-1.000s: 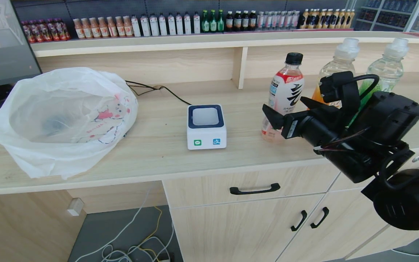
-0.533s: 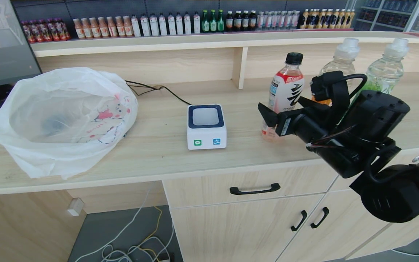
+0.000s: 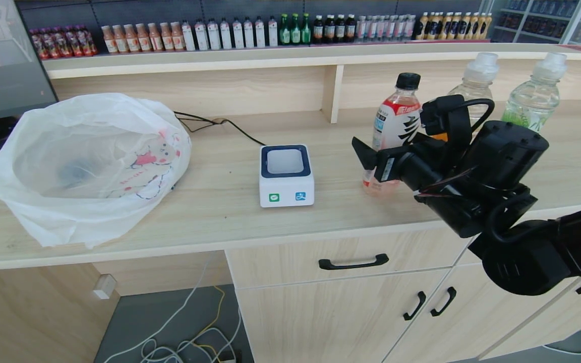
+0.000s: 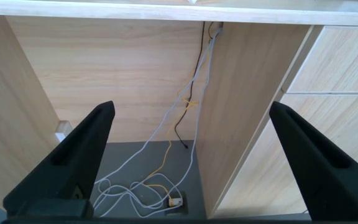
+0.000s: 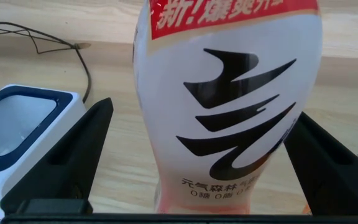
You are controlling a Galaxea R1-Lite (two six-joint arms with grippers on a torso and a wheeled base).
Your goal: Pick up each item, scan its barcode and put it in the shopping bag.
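Observation:
A pink drink bottle [image 3: 395, 121] with a black cap and a white label stands upright on the wooden counter [image 3: 210, 212], right of the white scanner box [image 3: 286, 174]. My right gripper [image 3: 387, 154] is open at the bottle's lower half. The right wrist view has the bottle [image 5: 229, 124] between the two fingers of my right gripper [image 5: 202, 113], with a gap on each side, and the scanner [image 5: 17, 130] beyond. The white plastic shopping bag [image 3: 89, 166] sits open at the counter's left. My left gripper [image 4: 191, 109] hangs open below the counter with nothing in it.
Two clear bottles [image 3: 474, 80] [image 3: 535, 96] stand behind my right arm; the first is partly hidden. A black cable [image 3: 220, 123] runs behind the scanner. A raised shelf [image 3: 331, 91] backs the counter. Loose cables [image 4: 148, 186] lie on the floor under the counter.
My right gripper has moved left and forward, coming around the pink bottle. The bottle, scanner and bag have not moved.

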